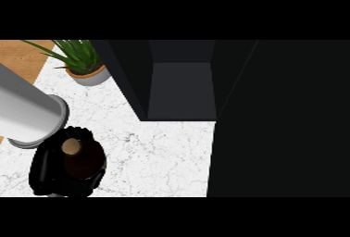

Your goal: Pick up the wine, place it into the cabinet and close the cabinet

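The left hand (46,173) is curling round the wine bottle (82,162), which is sitting upright within its fingers, left of the dark cabinet (181,88).

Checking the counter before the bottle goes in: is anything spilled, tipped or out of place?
Nothing stands out. The wine bottle looks upright in the left hand, its cork in place. The potted plant stands upright at the back of the counter, the cabinet is open, and no spill shows.
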Motion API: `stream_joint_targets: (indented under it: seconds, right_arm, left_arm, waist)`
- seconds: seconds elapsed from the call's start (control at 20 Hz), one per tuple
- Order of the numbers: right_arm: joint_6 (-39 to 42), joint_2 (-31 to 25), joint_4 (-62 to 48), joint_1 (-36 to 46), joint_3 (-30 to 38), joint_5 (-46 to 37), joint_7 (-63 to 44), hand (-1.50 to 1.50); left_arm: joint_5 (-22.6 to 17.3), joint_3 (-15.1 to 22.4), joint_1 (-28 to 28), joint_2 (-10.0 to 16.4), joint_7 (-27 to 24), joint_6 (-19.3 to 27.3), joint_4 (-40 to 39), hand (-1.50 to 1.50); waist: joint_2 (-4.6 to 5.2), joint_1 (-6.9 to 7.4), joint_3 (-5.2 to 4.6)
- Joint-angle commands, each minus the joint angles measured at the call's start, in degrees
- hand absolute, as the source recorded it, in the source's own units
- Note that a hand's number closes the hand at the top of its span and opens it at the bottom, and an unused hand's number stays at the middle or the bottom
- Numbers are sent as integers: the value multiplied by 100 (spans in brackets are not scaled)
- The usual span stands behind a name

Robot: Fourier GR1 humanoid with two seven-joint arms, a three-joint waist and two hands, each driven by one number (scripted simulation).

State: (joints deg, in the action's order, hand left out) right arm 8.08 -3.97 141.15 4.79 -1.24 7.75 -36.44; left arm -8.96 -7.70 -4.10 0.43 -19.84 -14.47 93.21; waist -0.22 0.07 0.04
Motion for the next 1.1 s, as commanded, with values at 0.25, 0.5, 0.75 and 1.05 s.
stream_joint_targets:
  seconds: [0.25,0.5,0.75,1.05]
  right_arm:
    - [50,140,643,-548,-267,298,-94,-150]
    - [-252,66,670,151,-58,352,-589,-150]
    - [-102,95,586,-72,-167,324,-376,-150]
    - [144,22,617,-303,182,738,-218,-150]
  left_arm:
    - [229,1269,71,-42,1389,1113,1405,150]
    - [36,1833,606,-42,1833,1609,1388,150]
    - [185,2982,949,-43,1871,2847,1419,150]
    - [140,3682,1961,-43,2301,4155,1005,150]
  waist:
    - [7,-33,-1]
    - [8,-37,-5]
    - [10,-54,-3]
    - [11,-103,-2]
